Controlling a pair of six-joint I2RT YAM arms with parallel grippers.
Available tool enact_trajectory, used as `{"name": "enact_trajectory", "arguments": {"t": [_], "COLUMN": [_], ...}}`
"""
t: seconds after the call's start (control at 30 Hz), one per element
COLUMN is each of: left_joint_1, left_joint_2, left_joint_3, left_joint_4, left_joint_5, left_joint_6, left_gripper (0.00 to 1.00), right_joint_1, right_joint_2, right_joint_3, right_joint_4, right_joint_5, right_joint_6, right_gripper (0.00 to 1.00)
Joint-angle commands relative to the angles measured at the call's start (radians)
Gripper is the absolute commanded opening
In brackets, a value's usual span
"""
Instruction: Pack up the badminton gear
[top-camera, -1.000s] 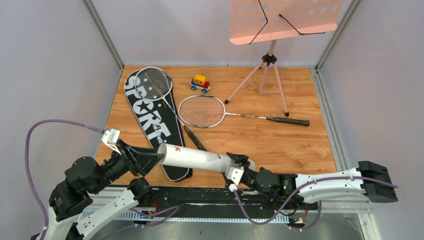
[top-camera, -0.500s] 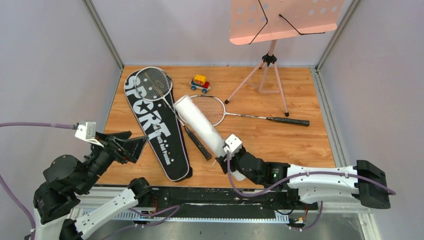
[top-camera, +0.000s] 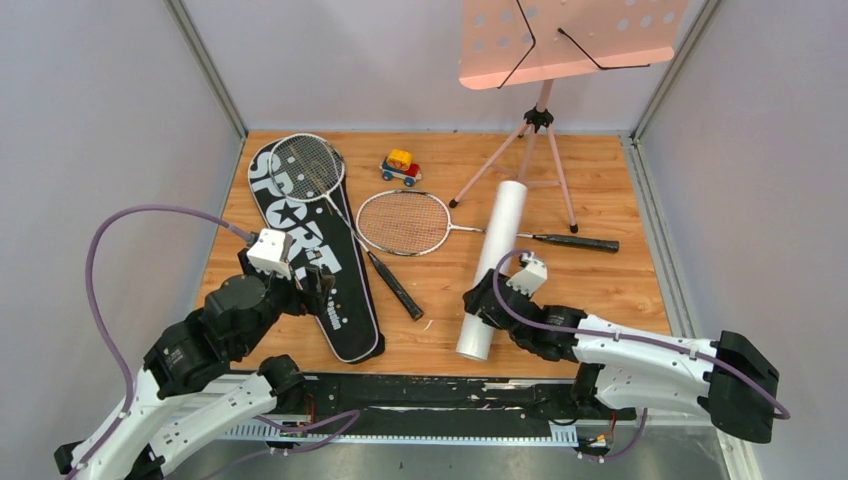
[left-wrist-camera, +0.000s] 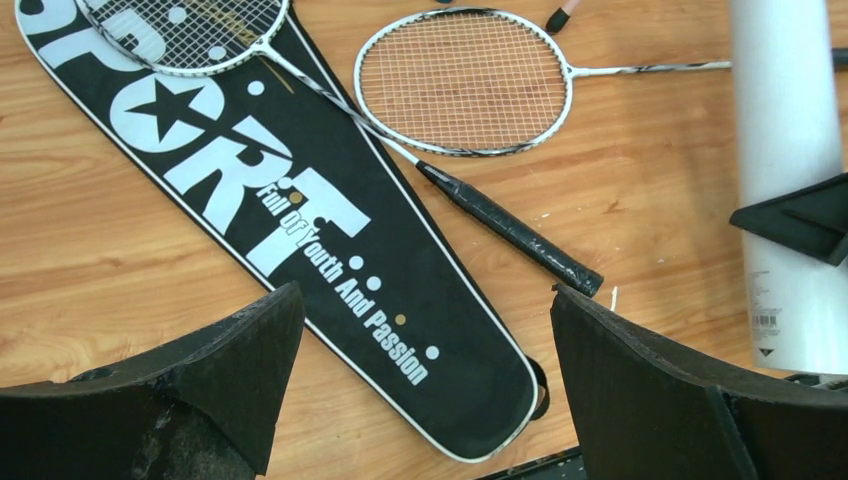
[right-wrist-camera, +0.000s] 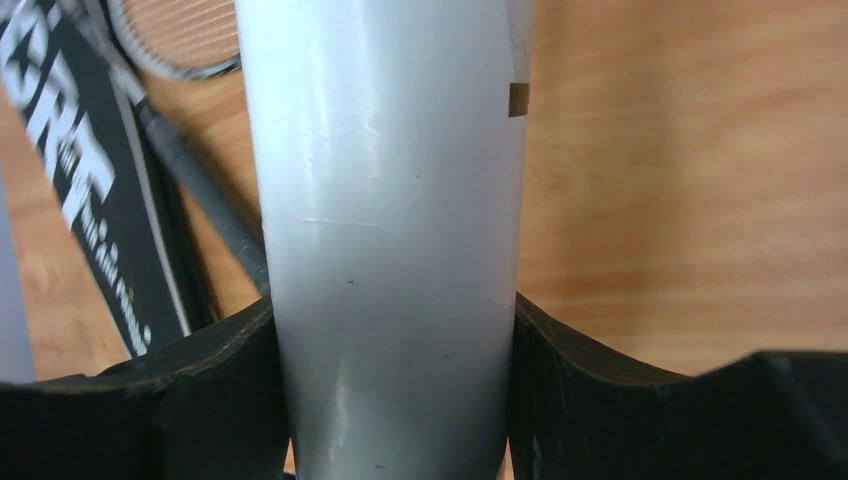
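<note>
right fingers (right-wrist-camera: 200, 400) clamp white tube (right-wrist-camera: 390, 200), left fingers (left-wrist-camera: 200, 390) spread

Right gripper (top-camera: 483, 303) is clamped on the white tube (top-camera: 503, 225) near its low end, tube crossing over one racket (top-camera: 405, 222) shaft. Left gripper (top-camera: 318, 283) hangs over the black bag (top-camera: 345, 320).
</note>
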Motion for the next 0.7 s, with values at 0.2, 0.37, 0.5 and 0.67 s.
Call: {"name": "enact_trajectory", "arguments": {"t": [0.2, 0.37, 0.5, 0.67], "left_joint_1": [0.001, 0.001, 0.001, 0.001], "left_joint_2": [-0.016, 0.012, 0.015, 0.018], "left_joint_3": [-0.054, -0.058, -0.061, -0.063], "left_joint_4": [0.088, 0.092, 0.093, 0.09], "left_joint_5": [0.001, 0.014, 0.01, -0.003], "left_joint_6": [0.057, 0.057, 0.058, 0.063], "left_gripper": [1.0, 1.0, 1.0, 1.0], "right_joint_1": [-0.095, -0.168, -0.213, -0.214], "right_joint_2": [0.076, 0.157, 0.185, 0.157], "right_joint_3": [0.024, 0.024, 0.056, 0.101], "right_joint_4": [-0.671, -0.737, -0.774, -0.85], "right_joint_5": [0.128, 0.02, -0.038, -0.036], "right_joint_6": [1.172, 1.351, 1.361, 1.353], "right_gripper": [0.24, 0.31, 0.6, 0.81]}}
